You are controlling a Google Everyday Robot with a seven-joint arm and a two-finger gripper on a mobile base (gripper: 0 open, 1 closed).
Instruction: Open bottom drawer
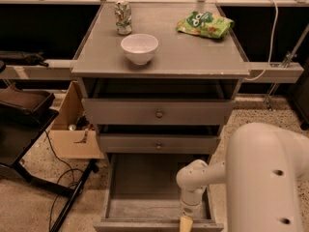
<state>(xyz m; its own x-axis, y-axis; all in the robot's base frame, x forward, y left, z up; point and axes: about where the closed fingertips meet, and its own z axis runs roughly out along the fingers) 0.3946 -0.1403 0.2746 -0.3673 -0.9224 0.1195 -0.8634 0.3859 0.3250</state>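
The bottom drawer [145, 190] of the grey cabinet stands pulled out, and its plain grey inside shows. Its front panel lies along the lower edge of the view, and its knob is hidden. My gripper [186, 222] hangs below my white wrist [193, 182], at the drawer's front edge right of centre. It is mostly cut off by the bottom of the view. The middle drawer [158, 144] and the top drawer [158, 112] are above it, each with a small round knob. Both are pushed nearly in.
On the cabinet top [193, 57] stand a white bowl [139, 47], a can [123, 17] and a green snack bag [205, 24]. A cardboard box [72, 134], cables and a black stand [72, 197] lie on the floor to the left. My large white arm link [268, 178] fills the lower right.
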